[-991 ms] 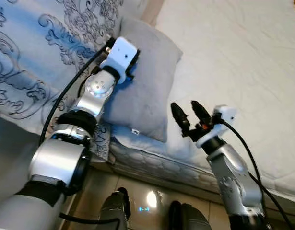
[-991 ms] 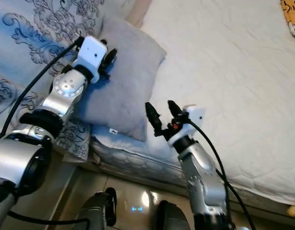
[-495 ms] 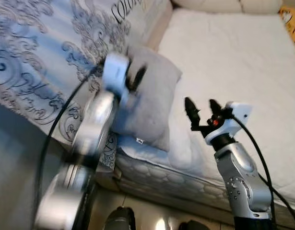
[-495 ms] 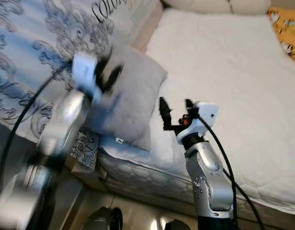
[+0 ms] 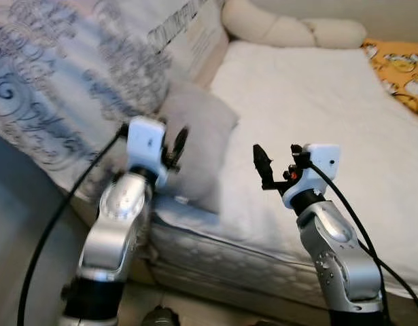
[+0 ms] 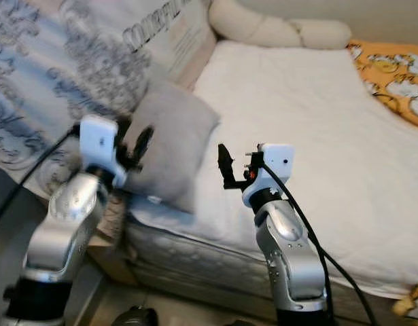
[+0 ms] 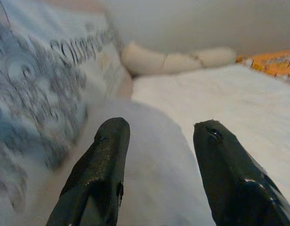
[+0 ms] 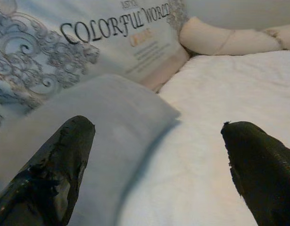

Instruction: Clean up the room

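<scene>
Up front, the left tool (image 5: 173, 146) hovers at the near face of a grey pillow (image 5: 198, 146), fingers parted with nothing between them; motion blur smears it, so contact with the fabric cannot be judged. That pillow leans against a patterned blue-grey cover (image 5: 66, 81) at the left edge of the bed (image 5: 317, 115). Beside it, the right tool (image 5: 278, 163) hangs over the white mattress with fingers spread wide and empty. A long cream bolster (image 6: 276, 30) lies across the far end, and an orange printed cloth (image 6: 392, 71) is cut off at the right.
</scene>
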Robot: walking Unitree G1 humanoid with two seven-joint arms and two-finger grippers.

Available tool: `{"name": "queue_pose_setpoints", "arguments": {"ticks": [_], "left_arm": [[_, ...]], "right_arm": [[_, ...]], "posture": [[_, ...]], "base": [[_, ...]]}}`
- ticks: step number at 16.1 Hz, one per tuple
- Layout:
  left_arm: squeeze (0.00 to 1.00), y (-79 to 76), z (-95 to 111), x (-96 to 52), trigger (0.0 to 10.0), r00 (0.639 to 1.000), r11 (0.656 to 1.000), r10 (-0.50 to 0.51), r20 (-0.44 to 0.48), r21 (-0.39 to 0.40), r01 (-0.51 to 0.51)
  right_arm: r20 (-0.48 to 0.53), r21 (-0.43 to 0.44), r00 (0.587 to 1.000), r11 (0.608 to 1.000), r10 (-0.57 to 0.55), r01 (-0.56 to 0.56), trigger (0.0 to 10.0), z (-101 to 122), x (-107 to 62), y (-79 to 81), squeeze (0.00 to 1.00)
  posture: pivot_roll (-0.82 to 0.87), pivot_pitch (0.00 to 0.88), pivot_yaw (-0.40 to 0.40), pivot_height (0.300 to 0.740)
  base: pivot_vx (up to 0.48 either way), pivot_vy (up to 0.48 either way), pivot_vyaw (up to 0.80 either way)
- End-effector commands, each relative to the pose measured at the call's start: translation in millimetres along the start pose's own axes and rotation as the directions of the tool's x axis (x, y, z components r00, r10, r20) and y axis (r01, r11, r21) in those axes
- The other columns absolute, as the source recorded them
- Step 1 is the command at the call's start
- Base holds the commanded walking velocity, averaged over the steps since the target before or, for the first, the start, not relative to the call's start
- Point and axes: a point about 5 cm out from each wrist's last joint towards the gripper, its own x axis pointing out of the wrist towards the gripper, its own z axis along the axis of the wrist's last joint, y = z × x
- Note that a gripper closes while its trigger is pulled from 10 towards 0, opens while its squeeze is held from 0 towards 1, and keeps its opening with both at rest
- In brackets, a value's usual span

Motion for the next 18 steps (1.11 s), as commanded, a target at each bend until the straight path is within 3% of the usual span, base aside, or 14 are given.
{"name": "queue_pose_setpoints", "arguments": {"ticks": [1, 6, 11, 18], "left_arm": [[0.38, 2.5, -1.2, -2.5, 10.0, 1.000, 1.000, 0.016, -0.025, 0.024, -0.015], [0.38, 15.4, -19.6, -17.5, 10.0, 0.987, 0.993, 0.113, -0.116, 0.043, -0.109], [0.38, 19.2, -18.6, -16.9, 10.0, 0.981, 0.987, 0.155, -0.115, 0.055, -0.149], [0.38, 19.5, -19.0, -12.6, 10.0, 0.977, 0.984, 0.175, -0.119, 0.036, -0.172]], "right_arm": [[-0.050, -0.027, 0.999, 1.000, -0.011, 0.010, 10.0, -6.1, -0.9, -2.1, 0.00], [-0.068, -0.085, 0.997, 0.996, -0.046, 0.040, 10.0, -10.0, 1.3, -10.9, 0.00], [-0.105, -0.062, 0.993, 0.997, -0.057, 0.051, 10.0, -18.4, 3.3, -15.7, 0.00], [-0.127, -0.093, 0.990, 0.994, -0.063, 0.051, 10.0, -24.4, 6.7, -21.5, 0.00]], "posture": [[0.00, 0.000, 0.026, 0.740], [0.00, 0.000, 0.013, 0.740], [0.00, 0.000, 0.000, 0.740], [-0.02, 0.000, 0.006, 0.740]], "base": [[0.000, -0.461, 0.00], [0.000, -0.460, 0.00], [0.000, -0.460, 0.00], [0.000, -0.462, 0.00]]}}
